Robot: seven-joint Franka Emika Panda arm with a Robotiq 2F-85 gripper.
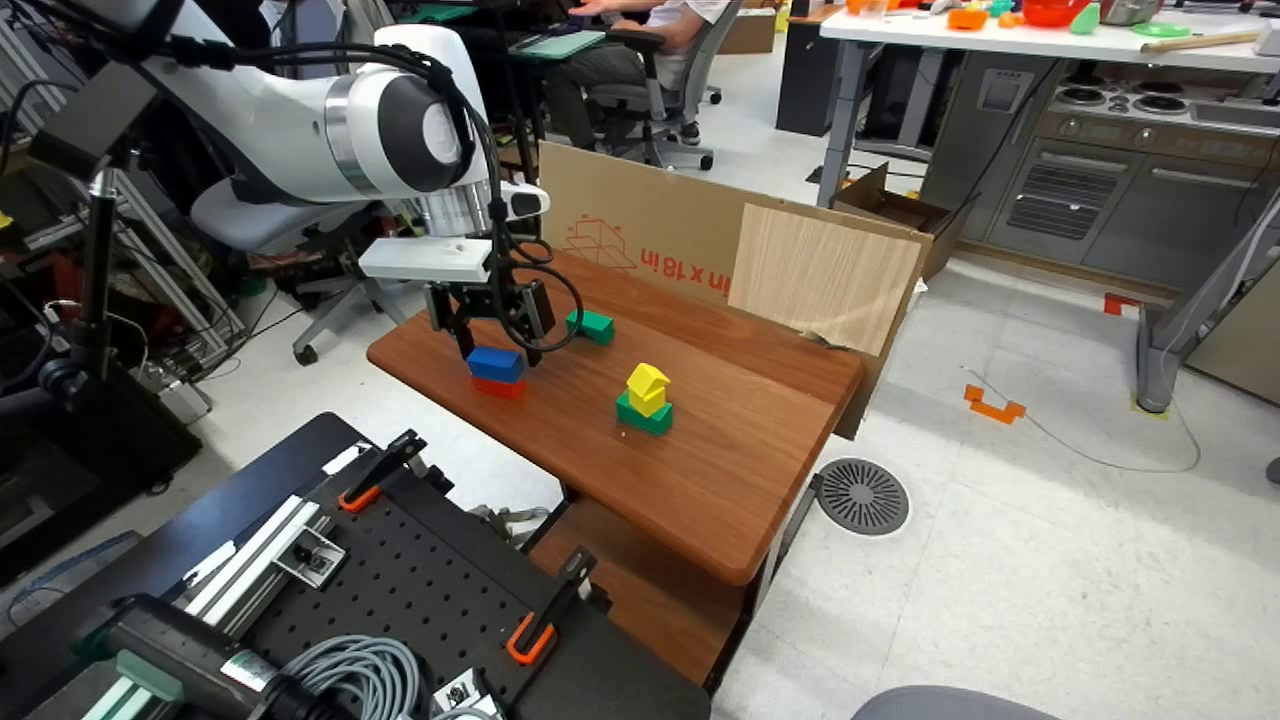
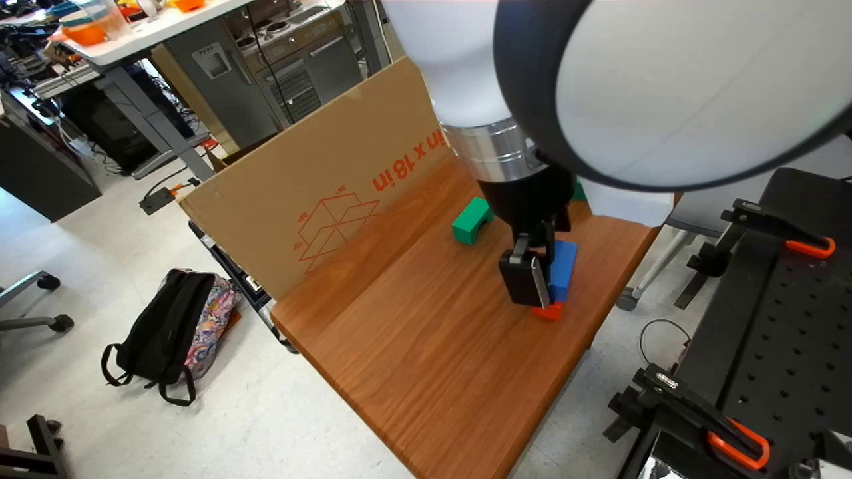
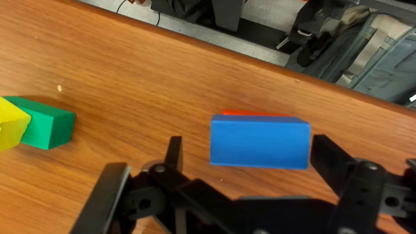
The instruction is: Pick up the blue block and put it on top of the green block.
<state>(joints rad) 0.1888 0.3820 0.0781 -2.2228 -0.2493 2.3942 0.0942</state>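
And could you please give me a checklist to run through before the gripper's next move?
1. Gripper open: ok.
2. Blue block lined up between the fingers in the wrist view: ok.
3. Blue block centred: not ok; there it sits nearer one finger.
4. Fingertips clear of the red block beneath: ok.
5. Nothing stacked on the lone green block: ok.
6. Yellow-topped stack apart from the gripper: ok.

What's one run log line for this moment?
gripper: open, at blue block; blue block: ungripped, on red block; lone green block: apart, on table; placing: not yet done

a black backpack (image 2: pixel 163 326) lies on the floor (image 2: pixel 266 412)
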